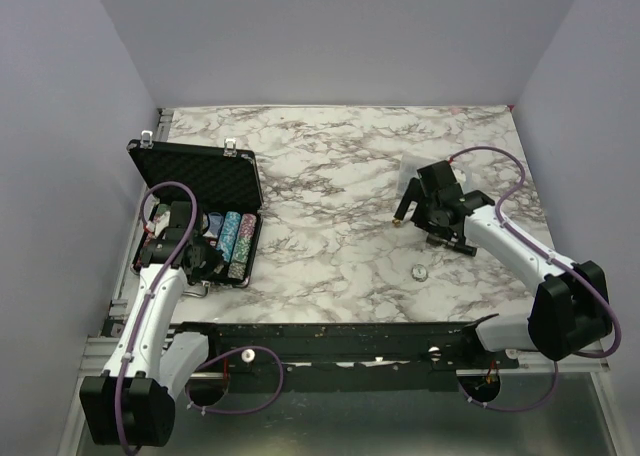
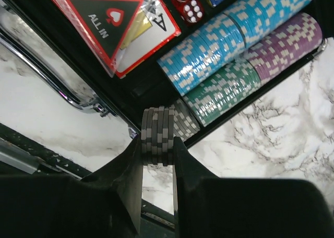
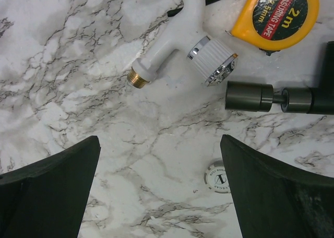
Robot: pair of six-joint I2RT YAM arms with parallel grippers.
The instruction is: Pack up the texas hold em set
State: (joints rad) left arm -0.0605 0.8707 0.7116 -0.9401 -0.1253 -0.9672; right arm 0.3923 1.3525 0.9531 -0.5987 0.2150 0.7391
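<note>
The black case (image 1: pixel 205 181) lies open at the left edge of the worktop (image 1: pixel 340 176), just ahead of the left arm. Its long side runs left to right, and its lid stands up at the far side with the ridged foam lining facing the arms. Two silver latches (image 1: pixel 232 146) show on the lid's top edge. In the tray, the rows of poker chips (image 2: pixel 245 45) lie side by side on edge, with their long axes running from the near wall toward the lid. The rows are light blue, green and purple, all with white edge marks, and a shorter grey row (image 2: pixel 185 124) lies at the near wall. Beside them sit a clear-wrapped red-bordered card pack (image 2: pixel 112 24) bearing a black triangle that reads ALL IN, and red dice (image 2: pixel 185 0). The left gripper (image 2: pixel 157 144) hangs over the tray's near edge, its jaws clenched on a short stack of grey chips (image 2: pixel 158 133). These chips stand on edge, the stack's axis running from one jaw across to the other, right next to the end of the grey row. Well apart, at centre right, a small white round chip (image 3: pixel 218 176) lies flat under the right gripper (image 3: pixel 159 159), whose jaws stand wide and released, grasping nothing. Beyond it lie a white tap fitting (image 3: pixel 182 45) with a brass thread, a yellow tape measure (image 3: pixel 276 13) and a black cylindrical tool (image 3: pixel 271 97). The worktop is white marble with grey veins, and plain pale walls close it in on three sides.
</note>
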